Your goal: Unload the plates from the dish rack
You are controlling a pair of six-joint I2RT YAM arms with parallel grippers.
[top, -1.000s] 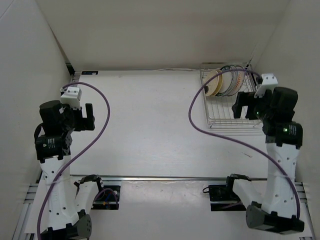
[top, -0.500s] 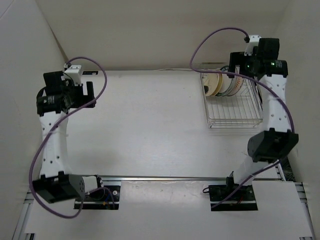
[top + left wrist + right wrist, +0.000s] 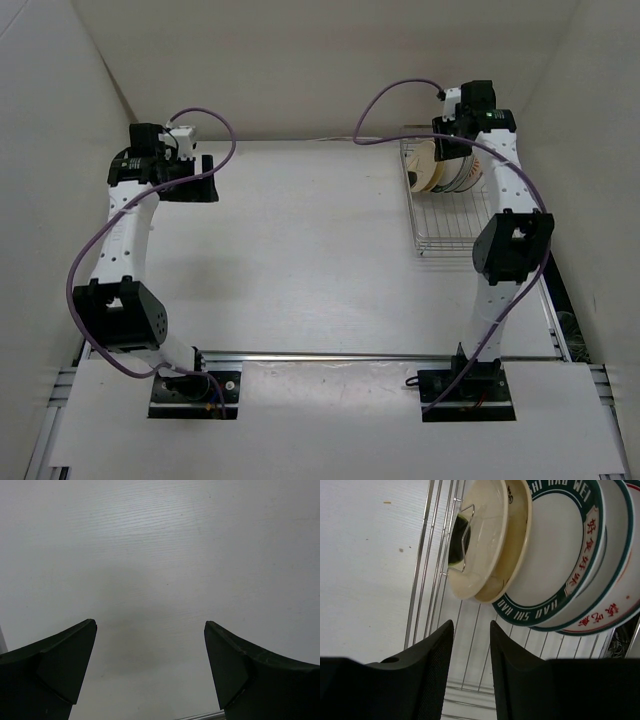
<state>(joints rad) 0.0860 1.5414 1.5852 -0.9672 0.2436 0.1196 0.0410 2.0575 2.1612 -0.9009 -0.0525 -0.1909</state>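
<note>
The plates stand on edge in the far end of the silver wire dish rack [image 3: 465, 215] [image 3: 434, 555]. In the right wrist view the tan plate [image 3: 482, 535] is nearest. Behind it stand a white plate with a dark green lettered rim [image 3: 560, 555] and a white plate with red characters [image 3: 615, 597]. My right gripper [image 3: 452, 135] [image 3: 471, 625] hovers over the rack beside the plates, its jaws a narrow gap apart with nothing between them. At the far left my left gripper [image 3: 205, 178] [image 3: 150, 625] hangs wide open over bare table.
White walls close in the table at the back and on both sides. A purple cable [image 3: 385, 95] loops up from the right wrist. A metal rail [image 3: 320, 355] runs along the near edge between the arm bases.
Both arms have reached away from their bases toward the back. The right gripper came down over the rack's plates and its jaws narrowed. The left gripper stayed wide open.
</note>
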